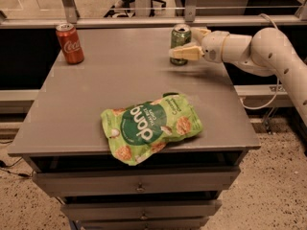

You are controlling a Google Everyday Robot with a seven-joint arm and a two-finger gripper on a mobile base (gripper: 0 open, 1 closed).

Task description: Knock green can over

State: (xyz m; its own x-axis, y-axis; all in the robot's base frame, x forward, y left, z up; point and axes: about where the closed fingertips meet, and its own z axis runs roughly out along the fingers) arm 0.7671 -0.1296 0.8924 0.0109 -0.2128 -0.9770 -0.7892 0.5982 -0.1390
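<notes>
Currently, only the camera view is given. A grey surface [120, 80] is seen from the front and above, with drawers [139, 181] set beneath its front edge. The green can [180, 41] is found upright at the back of the surface, right of centre and close to the far edge, with its silver top facing up. The pincer [187, 43] is positioned right at the can, reached in from the right side at the end of a white arm [268, 47]. Its jaws are spread apart: one cream finger [183, 53] is laid across the lower front of the can, and the other is seen just behind the can's upper right side. Whether the can is actually touched cannot be told. Nothing is clamped.

A red can [70, 43] is stood upright at the back left corner, well apart from the green can. A flat green snack bag [151, 126] is laid near the front edge, around the centre, one corner hung slightly over the edge. A metal rail [144, 22] is run behind the surface.
</notes>
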